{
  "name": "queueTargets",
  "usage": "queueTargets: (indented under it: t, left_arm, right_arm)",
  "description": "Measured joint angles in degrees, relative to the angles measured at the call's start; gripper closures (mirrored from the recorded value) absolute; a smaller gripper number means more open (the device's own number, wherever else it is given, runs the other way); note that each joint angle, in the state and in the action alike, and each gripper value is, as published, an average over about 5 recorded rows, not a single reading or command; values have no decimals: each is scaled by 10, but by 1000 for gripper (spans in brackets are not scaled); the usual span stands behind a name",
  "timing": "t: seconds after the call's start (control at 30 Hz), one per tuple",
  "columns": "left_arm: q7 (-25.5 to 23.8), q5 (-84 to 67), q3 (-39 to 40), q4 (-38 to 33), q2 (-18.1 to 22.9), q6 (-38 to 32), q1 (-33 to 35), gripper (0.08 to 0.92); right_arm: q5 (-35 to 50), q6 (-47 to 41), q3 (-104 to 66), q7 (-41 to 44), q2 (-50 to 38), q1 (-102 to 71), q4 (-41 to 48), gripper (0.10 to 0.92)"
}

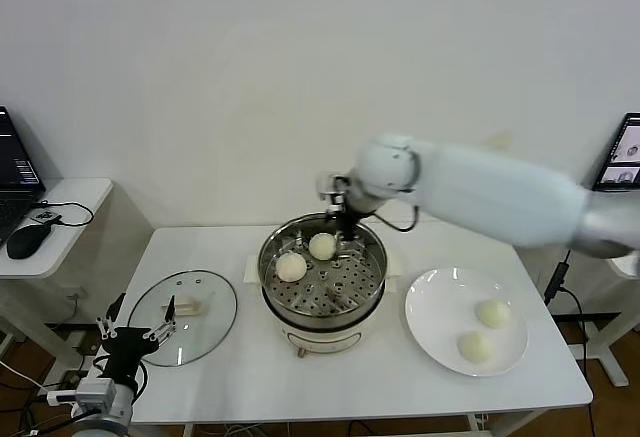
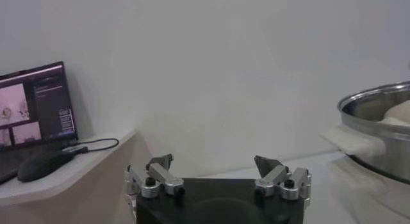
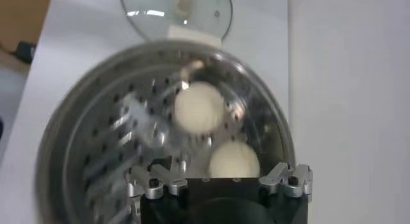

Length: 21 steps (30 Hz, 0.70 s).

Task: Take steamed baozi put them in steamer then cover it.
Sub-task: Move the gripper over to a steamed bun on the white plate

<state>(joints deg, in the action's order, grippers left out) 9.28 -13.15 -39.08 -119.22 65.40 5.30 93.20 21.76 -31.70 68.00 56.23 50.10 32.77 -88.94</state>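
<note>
From the head view, the round shiny stainless-steel steamer (image 1: 322,275) with its perforated tray stands on a cream-white base at the middle of the white tabletop (image 1: 250,367). Two small cream-white baozi lie on the tray toward the far side, one (image 1: 291,267) left of the other (image 1: 322,246), close together. The right hand (image 1: 343,219) hangs over the steamer's far rim, just above and beside the second bun, with nothing in it. On the robot's right, a flat white plate (image 1: 432,302) carries two more baozi, one (image 1: 492,313) farther back and one (image 1: 474,347) nearer. On the left lies the round clear glass cover (image 1: 215,317) with its cream-white handle, flat on the tabletop. The left hand (image 1: 136,335) is well above the tabletop's near left corner, just beside the cover, fingers spread.

In the left wrist view, the left hand (image 2: 218,174) stands spread and empty, the steamer (image 2: 378,126) well off to one side.

In the right wrist view, the right hand (image 3: 218,180) is spread wide and empty over the steamer (image 3: 77,142). One baozi (image 3: 234,161) sits right between its fingers; the other (image 3: 199,108) lies farther on, with the cover (image 3: 154,14) beyond the rim.
</note>
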Motion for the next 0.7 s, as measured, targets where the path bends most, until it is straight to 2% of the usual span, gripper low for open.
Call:
queueTargets:
  t: [0.37, 0.7]
  left_arm:
    - [0, 5, 10, 5, -3, -1, -1, 177]
    - [1, 6, 12, 3, -2, 2, 3, 177]
  right_arm:
    - [-112, 81, -27, 62, -204, -47, -96, 203]
    - [-223, 137, -163, 72, -317, -244, -117, 203]
